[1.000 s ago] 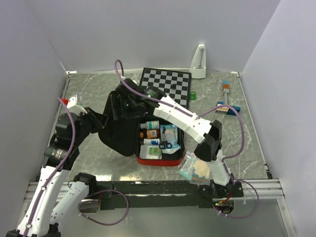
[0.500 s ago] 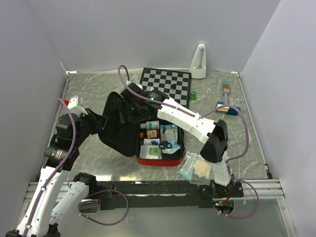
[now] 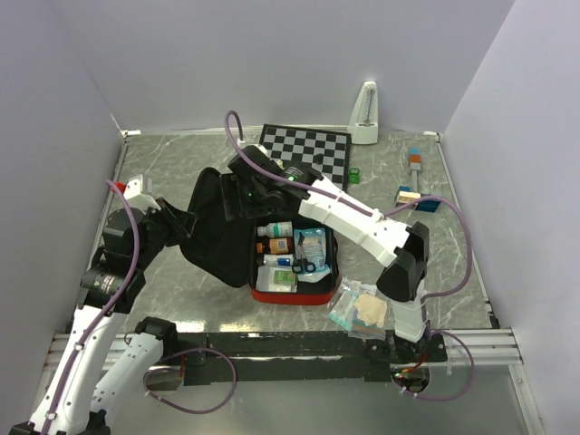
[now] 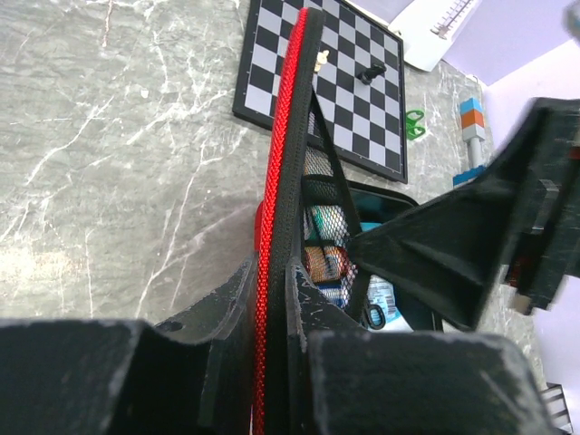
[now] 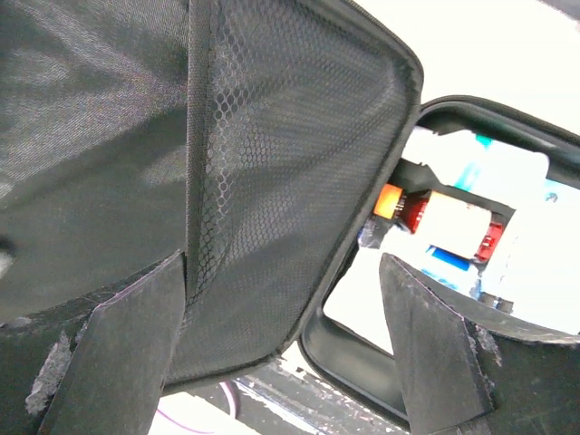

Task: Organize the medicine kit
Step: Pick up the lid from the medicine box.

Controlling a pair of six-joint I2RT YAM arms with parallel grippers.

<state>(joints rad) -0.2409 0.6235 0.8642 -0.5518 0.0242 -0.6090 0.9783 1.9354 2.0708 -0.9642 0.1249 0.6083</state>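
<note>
**Kit open, left clamped on lid, right spread wide at lid**

Left gripper (image 4: 272, 285): clenched on the lid (image 3: 217, 231) rim, with the red zip edge running up between its fingers. The lid stands raised on edge, leaning left.

Right gripper (image 5: 281, 263): released, fingers wide apart. The lid's mesh pocket (image 5: 272, 136) fills the gap between them, and no pinch shows.

The right arm (image 3: 349, 213) crosses over the far part of the kit (image 3: 294, 296) and hides that end from the top view.

The kit sits mid-table with its base flat. Its hinge side is to the left and the open face points up. The hinge line runs roughly near to far. The long axis is hard to call with the far end covered. Bottles (image 3: 277, 237) and packets lie in the base.

Around it:
- The chessboard (image 3: 305, 152) lies just beyond the kit, with two pieces on it.
- The metronome (image 3: 365, 114) stands at the back wall.
- The blocks (image 3: 417, 198) are far right.
- The clear bags (image 3: 361, 308) lie near the kit's near-right corner.
</note>
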